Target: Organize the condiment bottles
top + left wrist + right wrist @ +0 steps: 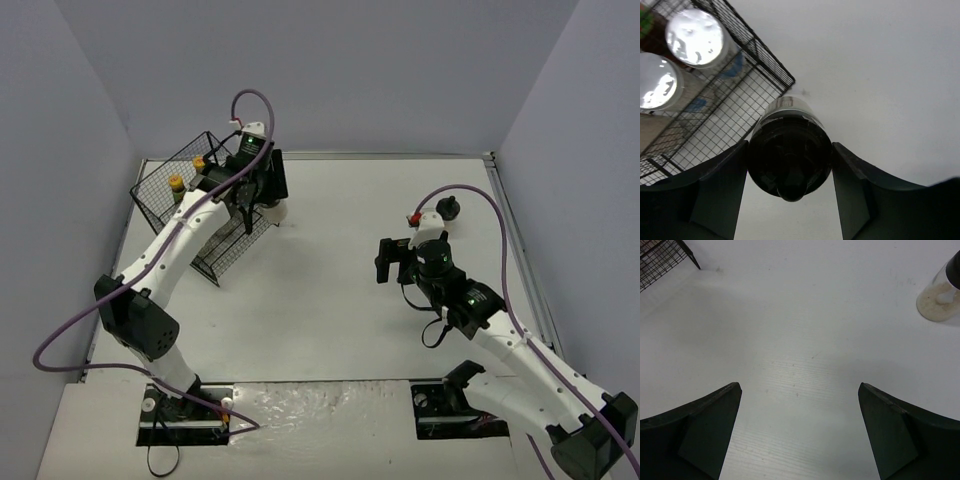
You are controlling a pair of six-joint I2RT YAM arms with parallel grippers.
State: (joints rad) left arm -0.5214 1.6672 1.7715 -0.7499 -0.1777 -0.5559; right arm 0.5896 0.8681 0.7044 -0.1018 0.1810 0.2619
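My left gripper [790, 148] is clamped on a black-capped shaker [789, 135]. A finger presses each side of the cap, and the cap faces my wrist camera. The grip looks centred and the shaker hangs straight along my fingers, so I judge there is no need to re-grip.

Just past the shaker's far end is a corner of the black wire basket [740, 95]. From overhead the shaker is outside the basket's right wall, close beside it. Its base is lifted off the table.

I take the step in hand to be getting this shaker into the basket. To do that well I should raise it until the base is clear of the top wire. Only then should I carry it sideways, because dragging it across the rim could tip the light basket or twist the shaker in my grip.

Inside the basket stand two silver-lidded jars [694, 36] [657, 87], side by side. Deeper in, the top view shows two yellow-capped sauce bottles [176, 183] [199, 162]. I would aim for the free floor nearest the corner and lower straight down. I would let go only once the base is seated.

My right gripper [799, 390] has its fingers wide apart and holds nothing, over the bare white table [800, 315]. A second black-capped shaker [940, 297] stands ahead and to its right, well apart from the fingers. I expect that one comes next.
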